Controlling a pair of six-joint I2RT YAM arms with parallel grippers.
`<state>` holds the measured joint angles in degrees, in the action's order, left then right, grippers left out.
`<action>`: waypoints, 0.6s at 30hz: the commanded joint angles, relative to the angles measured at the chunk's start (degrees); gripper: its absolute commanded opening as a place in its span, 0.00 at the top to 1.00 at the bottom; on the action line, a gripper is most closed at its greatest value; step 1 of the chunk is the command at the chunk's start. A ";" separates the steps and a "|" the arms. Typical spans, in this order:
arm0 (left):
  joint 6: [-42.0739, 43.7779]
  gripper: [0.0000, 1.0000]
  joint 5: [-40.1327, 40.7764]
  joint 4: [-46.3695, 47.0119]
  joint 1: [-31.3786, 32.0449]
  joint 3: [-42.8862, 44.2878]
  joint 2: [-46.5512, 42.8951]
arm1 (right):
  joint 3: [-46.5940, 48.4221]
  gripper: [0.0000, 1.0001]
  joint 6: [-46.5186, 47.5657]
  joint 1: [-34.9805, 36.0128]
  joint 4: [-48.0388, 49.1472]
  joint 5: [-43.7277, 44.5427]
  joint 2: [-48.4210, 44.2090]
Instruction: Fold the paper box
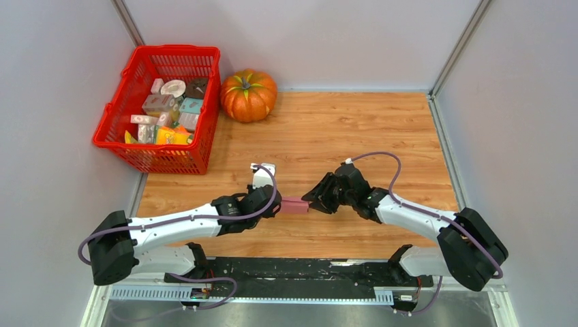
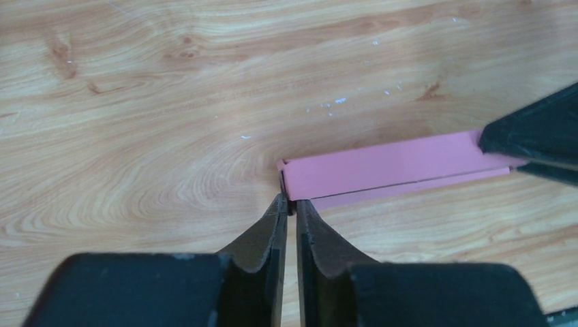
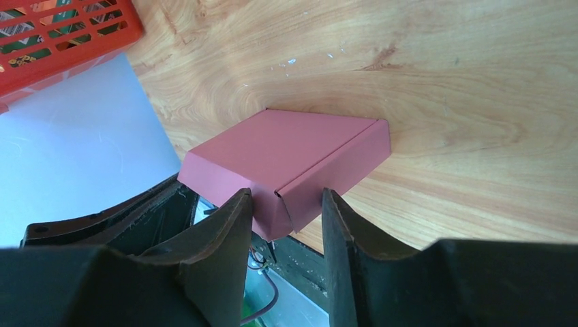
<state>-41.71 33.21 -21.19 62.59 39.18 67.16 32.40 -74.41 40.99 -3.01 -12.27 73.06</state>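
The pink paper box [image 1: 294, 205] is folded shut into a flat rectangular box and sits between my two grippers, near the table's front middle. My left gripper [image 1: 278, 204] meets its left end. In the left wrist view its jaws [image 2: 290, 203] are nearly closed, pinching the thin card at the corner of the box [image 2: 388, 167]. My right gripper [image 1: 310, 199] is at the right end. In the right wrist view its fingers [image 3: 283, 201] straddle the near corner of the box [image 3: 286, 150]. One right finger [image 2: 538, 133] overlaps the box's right end.
A red basket [image 1: 163, 158] full of small packaged goods stands at the back left, and an orange pumpkin [image 1: 248, 95] sits beside it. Grey walls close in the left, back and right sides. A black rail [image 1: 293, 269] runs along the near edge.
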 commanded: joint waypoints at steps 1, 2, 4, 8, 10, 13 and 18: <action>0.75 0.78 -3.77 2.29 0.61 -2.26 -2.99 | -1.20 0.60 2.69 1.11 5.11 2.60 0.94; 1.19 0.74 -4.03 2.29 0.61 -2.53 -4.04 | -1.55 0.61 2.95 1.37 5.64 2.69 1.03; 1.90 0.64 -4.29 2.03 0.61 -2.79 -5.36 | -1.64 0.61 3.48 1.54 6.34 2.87 1.73; 2.51 0.53 -5.78 1.59 0.52 -4.46 -10.36 | -1.38 0.61 4.54 1.72 6.61 2.78 2.70; 3.21 0.48 -6.75 0.54 0.61 -4.72 -12.13 | -1.29 0.61 5.15 1.81 6.61 2.96 2.97; 4.18 0.44 -8.51 -2.97 0.34 -3.68 -14.85 | -1.38 0.61 5.68 1.90 6.61 3.66 2.97; 3.40 0.28 -12.37 -8.86 -2.20 -2.53 -19.86 | -0.76 0.61 7.00 2.16 6.00 4.10 2.53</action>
<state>-38.68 24.60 -24.80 62.39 34.59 50.87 31.55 -70.28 42.50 3.70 -10.70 74.98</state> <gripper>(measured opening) 0.698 0.393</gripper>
